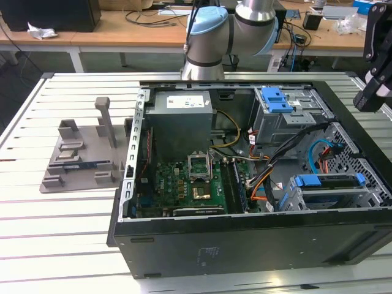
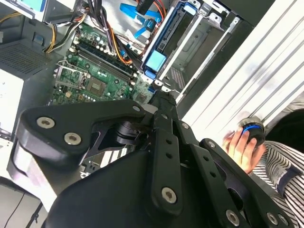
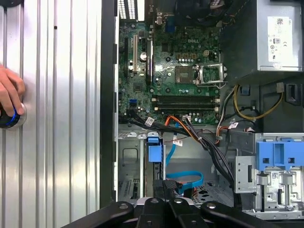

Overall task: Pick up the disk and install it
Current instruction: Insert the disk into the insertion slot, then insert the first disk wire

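The end effector (image 1: 369, 98) hangs at the right edge of the exterior view, above the right wall of the open case (image 1: 184, 245) and clear of everything inside it. In the second wrist view its fingers (image 2: 161, 123) look clenched together with nothing between them.

The disk (image 1: 324, 182) stands on edge in the drive cage (image 1: 294, 199) at the lower right of the case in the exterior view, the blue carrier along its upper edge. In both wrist views its blue end (image 3: 153, 153) shows in the cage just beside the motherboard (image 3: 180, 76). The end effector is well apart from it.

A grey power supply (image 1: 180, 119) fills the upper left of the case, and a second cage with a blue latch (image 1: 275, 100) sits to its right. The case lies on a slatted metal counter (image 1: 61, 214), with a grey fixture (image 1: 79, 153) at the left.

In the first wrist view a person's hand (image 3: 9, 92) rests on a blue button (image 3: 8, 118) on the counter. The second wrist view shows a striped sleeve (image 2: 280, 161).
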You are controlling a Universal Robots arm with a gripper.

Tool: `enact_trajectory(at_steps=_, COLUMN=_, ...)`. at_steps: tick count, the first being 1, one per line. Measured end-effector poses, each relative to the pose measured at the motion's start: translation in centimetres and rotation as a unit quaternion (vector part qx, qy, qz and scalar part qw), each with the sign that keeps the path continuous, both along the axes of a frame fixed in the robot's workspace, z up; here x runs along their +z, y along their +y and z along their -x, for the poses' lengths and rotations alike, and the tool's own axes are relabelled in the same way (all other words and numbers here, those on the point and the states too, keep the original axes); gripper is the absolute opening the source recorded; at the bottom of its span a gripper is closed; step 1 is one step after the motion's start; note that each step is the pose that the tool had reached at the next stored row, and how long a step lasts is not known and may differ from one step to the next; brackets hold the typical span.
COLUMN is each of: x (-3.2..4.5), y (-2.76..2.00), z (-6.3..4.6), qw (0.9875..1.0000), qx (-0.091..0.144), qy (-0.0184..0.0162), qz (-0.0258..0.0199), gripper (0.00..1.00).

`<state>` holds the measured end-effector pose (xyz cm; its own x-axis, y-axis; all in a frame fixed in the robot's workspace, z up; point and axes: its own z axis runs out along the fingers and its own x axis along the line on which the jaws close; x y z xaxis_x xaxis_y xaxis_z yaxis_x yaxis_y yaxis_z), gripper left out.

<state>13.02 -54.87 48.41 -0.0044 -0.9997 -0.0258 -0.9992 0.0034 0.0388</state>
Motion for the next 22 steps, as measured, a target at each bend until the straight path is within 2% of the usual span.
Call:
enact_trajectory(at_steps=6, x=1.34, y=0.01, z=0.0, qw=1.0, qx=0.0, qy=0.0, qz=0.0, gripper=0.11)
enact_trajectory(at_steps=20, x=1.4, y=0.0, z=0.0, qw=1.0, qx=0.0, qy=0.0, qz=0.0, gripper=0.11)
enact_trajectory(at_steps=22, x=0.68, y=0.28, z=-1.0, qw=1.0, qx=0.0, qy=0.0021, qz=-0.0001, gripper=0.11)
